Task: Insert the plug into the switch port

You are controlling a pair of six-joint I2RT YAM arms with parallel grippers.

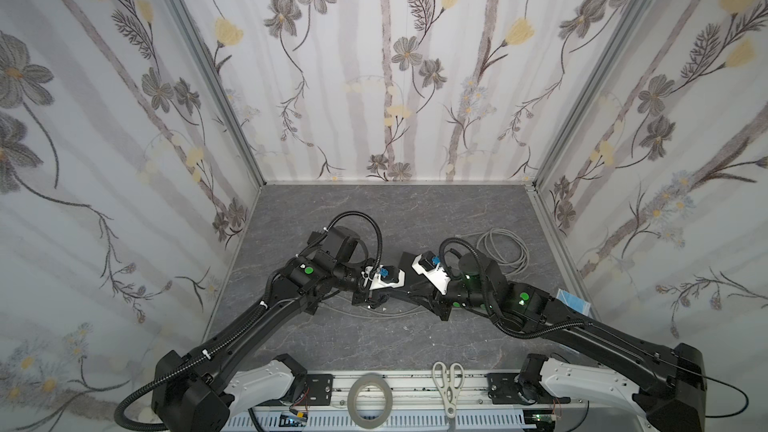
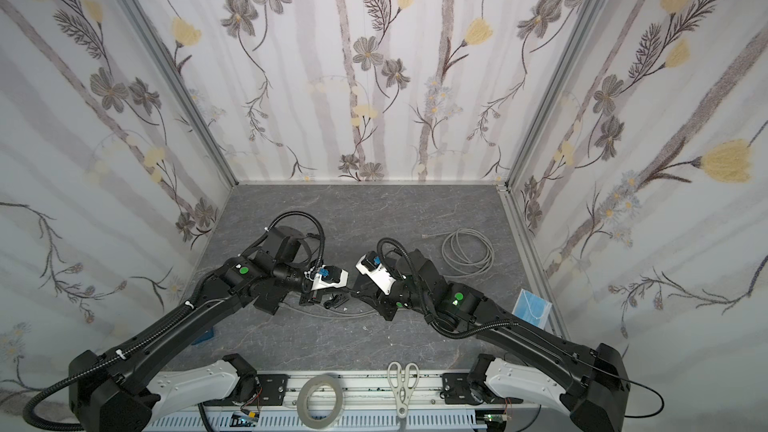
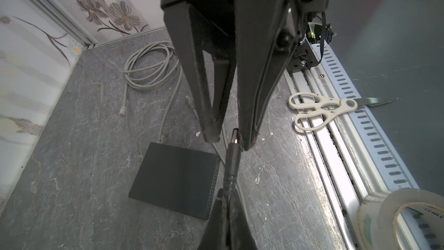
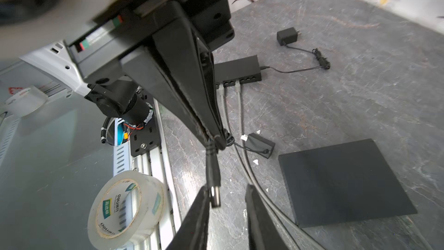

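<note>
The black barrel plug (image 3: 233, 157) hangs in the air between both grippers. My left gripper (image 3: 227, 193) is shut on its rear end, where the thin cord begins. My right gripper (image 4: 227, 187) is open; the plug's metal tip (image 4: 215, 198) rests against one finger, with a wide gap to the other. The left wrist view shows that right gripper (image 3: 229, 141) from the front, jaws apart around the tip. The flat black switch (image 4: 343, 181) lies on the table beside them, also visible as the switch (image 3: 175, 179) below the left wrist; its port does not show.
A second black switch (image 4: 237, 68) has grey cables and a power cord plugged in. Two black adapters (image 4: 260, 145) lie near it. A grey cable coil (image 1: 503, 249) sits at the back right. Tape roll (image 1: 370, 398) and scissors (image 1: 448, 380) rest on the front rail.
</note>
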